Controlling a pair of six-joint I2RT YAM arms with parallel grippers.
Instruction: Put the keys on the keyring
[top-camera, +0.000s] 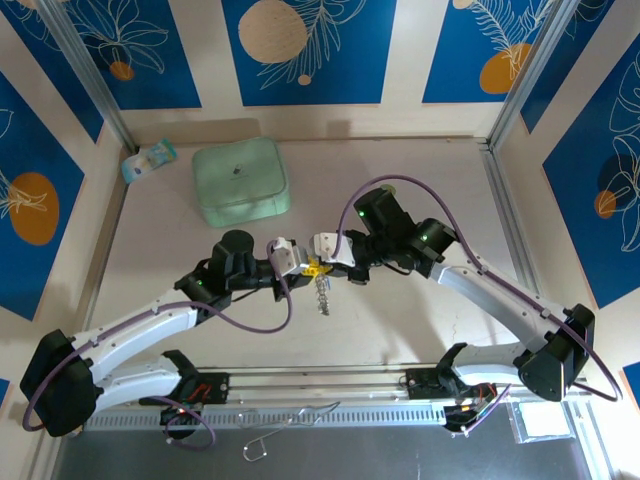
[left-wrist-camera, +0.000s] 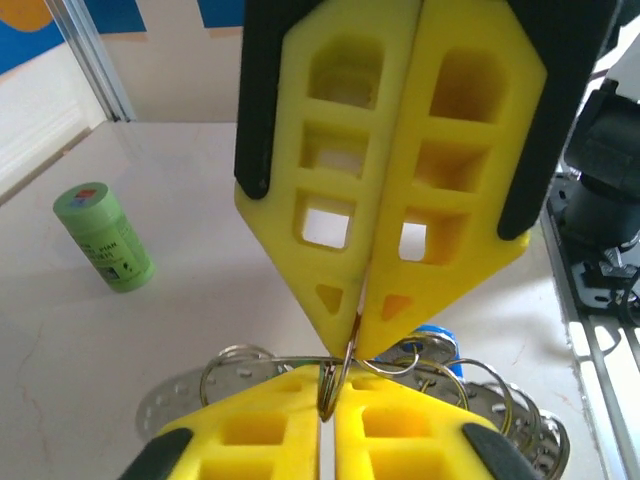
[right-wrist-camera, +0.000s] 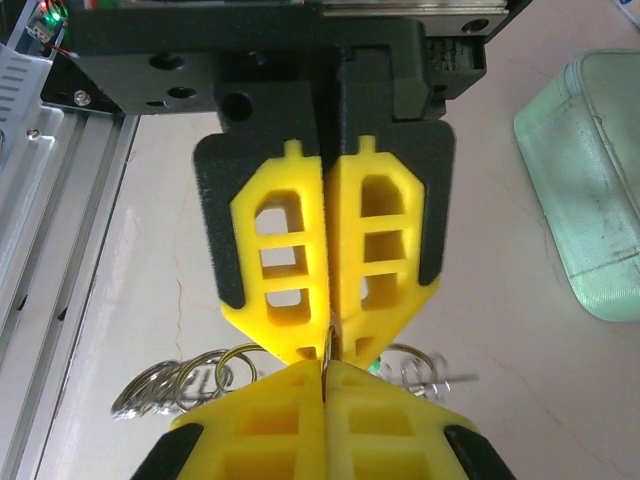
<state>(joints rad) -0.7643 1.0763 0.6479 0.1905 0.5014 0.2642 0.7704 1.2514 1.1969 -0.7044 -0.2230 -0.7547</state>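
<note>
My left pincer (left-wrist-camera: 327, 392) and right pincer (right-wrist-camera: 325, 378) met tip to tip above the tabletop (top-camera: 420, 310), both clamped on a thin wire loop of the keyring (top-camera: 322, 292). From above, its silvery string of loops ran toward my bases – the left wrist view showed the blue key (left-wrist-camera: 437, 338) among them, and a green cylinder (left-wrist-camera: 103, 237) standing well apart

A mint-green square case (top-camera: 241, 181) lies on the pale table (top-camera: 420, 180) near the back wall. A green cylinder (left-wrist-camera: 104, 238) stands on end.
</note>
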